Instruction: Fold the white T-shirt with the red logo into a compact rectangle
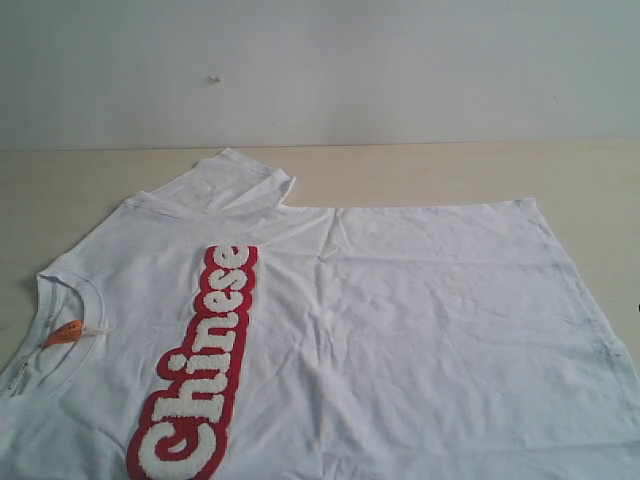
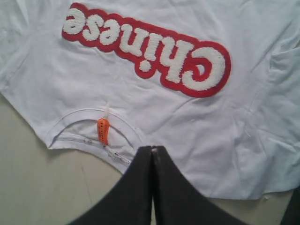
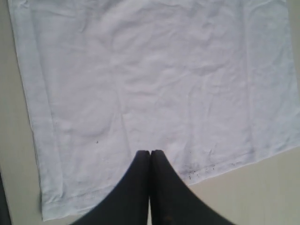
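Note:
The white T-shirt [image 1: 400, 330] lies spread flat on the table, collar at the left and hem at the right, one sleeve [image 1: 235, 180] pointing to the far side. The red logo [image 1: 200, 365] runs across its chest. An orange neck tag [image 1: 65, 332] sits in the collar. Neither gripper shows in the exterior view. My left gripper [image 2: 153, 149] hovers shut over the shirt beside the collar [image 2: 89, 136], holding nothing; the logo [image 2: 150, 49] lies beyond it. My right gripper [image 3: 150, 153] is shut and empty above the shirt [image 3: 150, 79] near its hem edge.
The beige table [image 1: 450, 175] shows bare beyond the shirt, up to a pale wall [image 1: 320, 70]. Bare tabletop [image 3: 248, 192] also lies past the hem under the right gripper, and tabletop [image 2: 42, 187] lies outside the collar.

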`<state>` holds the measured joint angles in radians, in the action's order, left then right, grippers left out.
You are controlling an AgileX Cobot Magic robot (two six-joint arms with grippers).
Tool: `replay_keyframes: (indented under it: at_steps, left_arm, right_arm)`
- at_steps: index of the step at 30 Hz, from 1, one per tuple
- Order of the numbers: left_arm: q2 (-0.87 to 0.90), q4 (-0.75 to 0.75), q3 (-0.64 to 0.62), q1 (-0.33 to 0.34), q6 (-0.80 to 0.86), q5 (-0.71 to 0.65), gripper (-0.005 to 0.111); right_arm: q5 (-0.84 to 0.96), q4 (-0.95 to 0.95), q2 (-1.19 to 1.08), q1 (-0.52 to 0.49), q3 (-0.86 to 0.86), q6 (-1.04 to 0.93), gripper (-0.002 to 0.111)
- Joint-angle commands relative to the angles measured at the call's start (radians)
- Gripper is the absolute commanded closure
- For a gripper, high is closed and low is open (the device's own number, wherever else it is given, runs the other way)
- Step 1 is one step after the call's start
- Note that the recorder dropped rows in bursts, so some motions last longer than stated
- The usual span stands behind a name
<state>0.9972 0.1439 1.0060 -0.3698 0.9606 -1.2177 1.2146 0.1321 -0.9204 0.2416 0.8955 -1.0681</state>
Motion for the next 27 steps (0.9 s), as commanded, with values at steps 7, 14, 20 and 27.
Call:
replay_keyframes:
  at_steps: [7,14,20,27]
  left_arm:
    - [-0.010,0.026,-0.102,-0.004,0.000,-0.003,0.036]
    - [-0.010,0.072,-0.155,-0.004,-0.035,-0.003,0.015]
    - [-0.010,0.238,-0.168,-0.004,-0.080,-0.003,0.015]
    - [-0.005,0.273,-0.168,-0.004,-0.123,-0.003,0.015]
  right_arm:
    - [0.004,-0.015,-0.002,0.043,0.008,-0.013,0.076]
    - [-0.001,0.011,-0.002,0.043,0.008,-0.017,0.028]
    - [0.006,0.041,-0.002,0.043,0.008,-0.013,0.017]
    - [0.006,0.041,-0.006,0.043,0.008,0.078,0.010]
